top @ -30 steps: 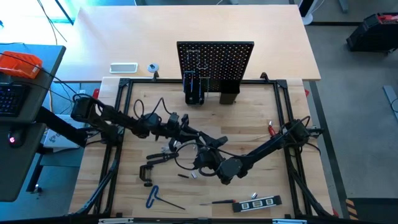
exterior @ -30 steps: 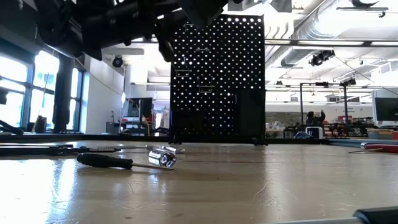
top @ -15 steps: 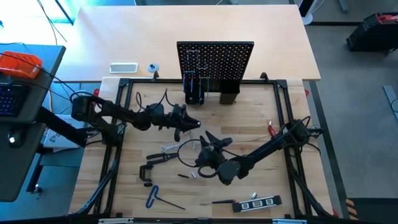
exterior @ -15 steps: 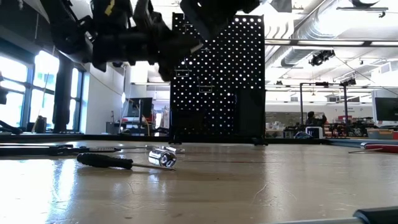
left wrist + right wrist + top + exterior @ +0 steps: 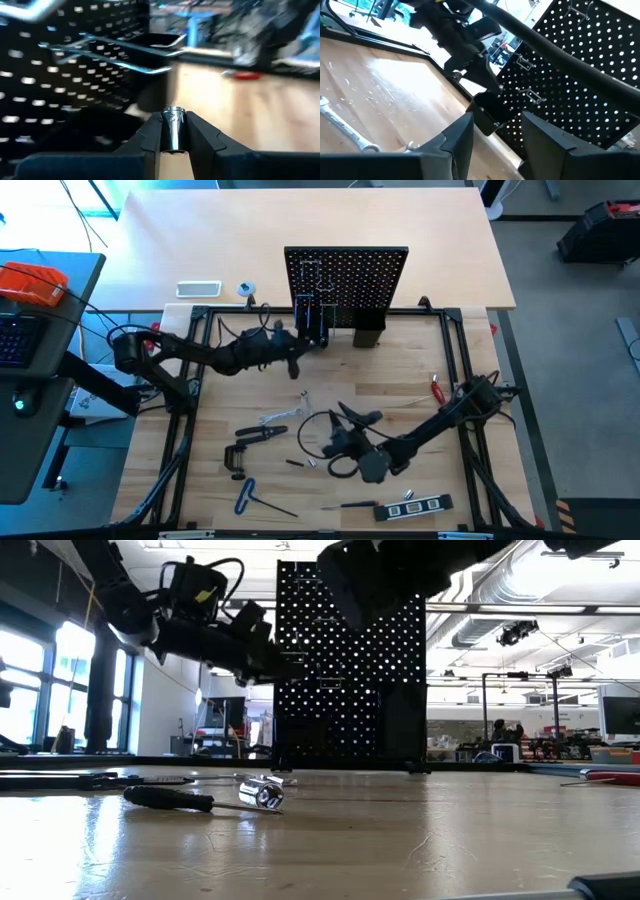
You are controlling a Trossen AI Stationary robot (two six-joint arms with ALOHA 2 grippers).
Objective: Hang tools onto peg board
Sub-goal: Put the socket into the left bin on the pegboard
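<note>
Now carrying a small silver tool toward the peg board [image 5: 346, 285], upright at twelve o'clock on the table [image 5: 400, 370].

Largest first: peg board with black holder boxes [image 5: 313, 323] at its base and wire hooks [image 5: 125, 50] jutting out, probably the target for the load. Next, left gripper [image 5: 297, 360], raised just in front of the board at about eleven o'clock, fingers clamped on a short shiny silver tool [image 5: 173, 127], held end-on, seemingly for sliding onto a hook or into a box. Right gripper [image 5: 352, 418], parked near table centre at about five o'clock of the left one, jaws apart and empty, clear of the approach. Smaller things well behind: silver wrenches [image 5: 284, 413], black-handled pliers [image 5: 262, 433], black C-clamp [image 5: 235, 461], blue-handled hex key [image 5: 247, 497], black marked level [image 5: 413, 506], small screwdriver [image 5: 350, 505]. Nothing between tool and board.
</note>
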